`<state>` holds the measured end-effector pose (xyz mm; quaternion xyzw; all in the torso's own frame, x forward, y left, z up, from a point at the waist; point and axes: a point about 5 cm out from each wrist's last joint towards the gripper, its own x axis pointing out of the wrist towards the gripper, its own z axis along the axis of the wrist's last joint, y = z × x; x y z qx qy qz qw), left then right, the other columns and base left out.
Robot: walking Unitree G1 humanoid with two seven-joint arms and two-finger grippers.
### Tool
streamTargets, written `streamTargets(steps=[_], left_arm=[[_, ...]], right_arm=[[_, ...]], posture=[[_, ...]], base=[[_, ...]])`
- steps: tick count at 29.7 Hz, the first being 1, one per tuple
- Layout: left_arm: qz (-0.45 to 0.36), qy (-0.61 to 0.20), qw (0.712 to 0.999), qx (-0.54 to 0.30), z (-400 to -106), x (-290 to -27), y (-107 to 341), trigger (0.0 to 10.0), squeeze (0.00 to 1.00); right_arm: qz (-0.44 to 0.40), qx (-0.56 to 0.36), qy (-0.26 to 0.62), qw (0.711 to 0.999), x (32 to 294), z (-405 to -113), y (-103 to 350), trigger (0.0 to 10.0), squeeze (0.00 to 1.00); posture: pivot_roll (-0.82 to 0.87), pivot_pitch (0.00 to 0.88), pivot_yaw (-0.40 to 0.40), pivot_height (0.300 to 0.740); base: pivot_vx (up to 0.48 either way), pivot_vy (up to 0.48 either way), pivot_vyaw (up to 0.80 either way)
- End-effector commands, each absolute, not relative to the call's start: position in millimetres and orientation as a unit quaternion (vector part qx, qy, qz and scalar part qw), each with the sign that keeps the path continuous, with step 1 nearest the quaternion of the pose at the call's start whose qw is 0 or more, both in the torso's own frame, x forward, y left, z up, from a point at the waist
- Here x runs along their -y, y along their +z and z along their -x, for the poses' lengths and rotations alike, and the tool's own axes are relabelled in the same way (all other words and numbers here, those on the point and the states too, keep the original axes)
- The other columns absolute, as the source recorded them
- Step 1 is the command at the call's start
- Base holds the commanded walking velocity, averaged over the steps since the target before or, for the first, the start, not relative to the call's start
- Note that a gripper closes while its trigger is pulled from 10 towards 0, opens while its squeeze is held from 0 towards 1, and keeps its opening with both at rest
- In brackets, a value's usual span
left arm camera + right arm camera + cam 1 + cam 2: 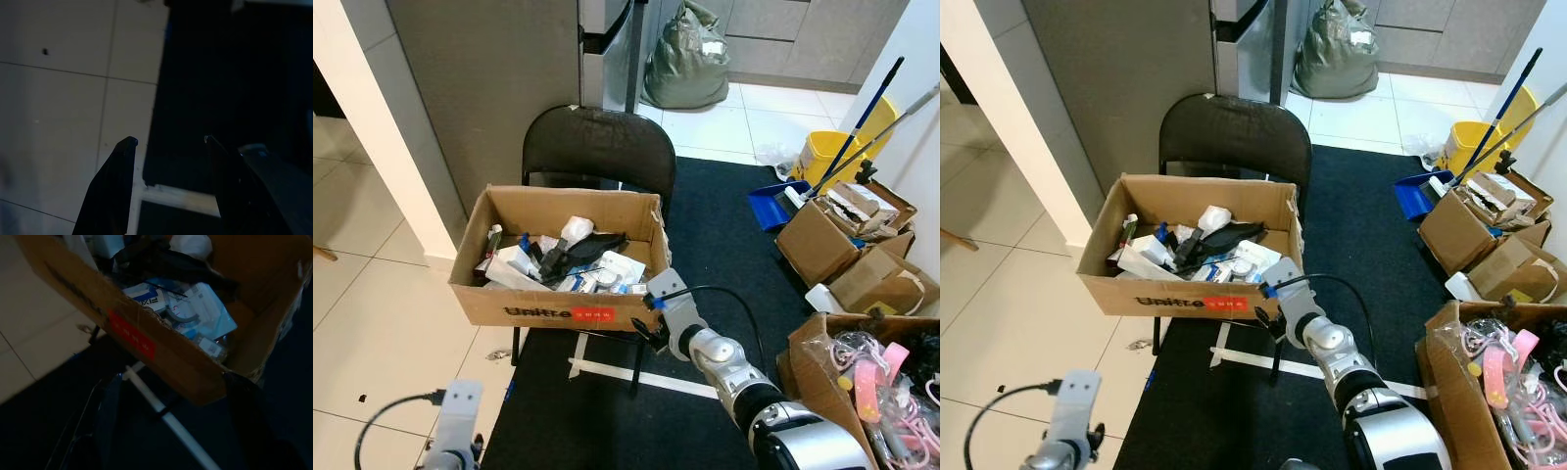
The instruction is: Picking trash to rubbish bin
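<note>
Centrally, a cardboard box (pixel 558 299) printed with a dark logo and a red label sits on the seat of a black chair (pixel 599 147); everything else is placed from this box. Inside it lies the trash (pixel 570 259): white and blue packets, crumpled white paper, a black piece of plastic across the middle. The right gripper (pixel 171 396) hovers just off the box's front right corner, below the rim; its two black fingers (pixel 108 406) stand wide apart with nothing between them, and the wrist view looks past them at the red label and into the packets. The right arm (pixel 724 362), silver with a black cable looping over it, reaches toward that corner from the near right. The left gripper (pixel 168 144) hangs low, nearer than the box and to its left, over the edge where pale floor tiles (pixel 73 98) meet a black mat (pixel 724 245); its fingers are also parted and empty. Right of the box, across the mat, stand several open cartons (pixel 827 240) stuffed with paper and plastic, a blue dustpan (pixel 773 206) and a yellow mop bucket (pixel 827 157); beyond the box and chair, a filled grey-green sack (pixel 687 59) leans by the cabinets.
</note>
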<state>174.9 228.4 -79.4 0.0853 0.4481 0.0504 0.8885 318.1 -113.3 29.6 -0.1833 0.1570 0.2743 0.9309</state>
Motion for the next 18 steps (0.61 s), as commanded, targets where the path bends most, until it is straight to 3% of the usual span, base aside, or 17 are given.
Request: streamTargets(steps=[1, 8, 10, 13, 14, 16, 18], left_arm=[[-0.079, 0.049, 0.881, -0.465, -166, -225, -84, 10.0, 0.0], [-0.072, 0.04, 0.869, -0.488, -146, -219, -94, 10.0, 0.0], [-0.074, 0.036, 0.861, -0.502, -135, -219, -98, 10.0, 0.0], [-0.077, 0.033, 0.858, -0.506, -133, -219, -99, 10.0, 0.0], [-0.08, 0.029, 0.856, -0.509, -131, -219, -99, 10.0, 0.0], [-0.087, 0.021, 0.854, -0.512, -130, -219, -100, 10.0, 0.0], [-0.089, 0.019, 0.854, -0.512, -131, -219, -99, 10.0, 0.0]], right_arm=[[0.217, -0.153, 0.296, 0.917, 113, -314, 26, 10.0, 0.0], [0.284, -0.112, 0.414, 0.857, 84, -296, 21, 10.0, 0.0], [0.385, -0.031, 0.435, 0.813, 74, -290, 26, 10.0, 0.0], [0.414, -0.007, 0.439, 0.797, 72, -290, 29, 10.0, 0.0], [0.489, 0.049, 0.43, 0.757, 68, -291, 35, 10.0, 0.0], [0.543, 0.147, 0.414, 0.716, 61, -291, 49, 10.0, 0.0], [0.549, 0.165, 0.412, 0.708, 59, -291, 52, 10.0, 0.0]], posture=[[-0.02, 0.026, -0.001, 0.74], [-0.06, 0.052, 0.016, 0.74], [-0.09, 0.07, 0.032, 0.74], [-0.09, 0.07, 0.032, 0.74], [-0.1, 0.07, 0.043, 0.74], [-0.1, 0.071, 0.048, 0.74], [-0.1, 0.069, 0.048, 0.74]], base=[[0.0, 0.0, 0.0], [0.0, 0.0, 0.0], [0.0, 0.0, 0.0], [0.0, 0.0, 0.0], [0.0, 0.0, 0.0], [0.0, 0.0, 0.0], [0.0, 0.0, 0.0]])
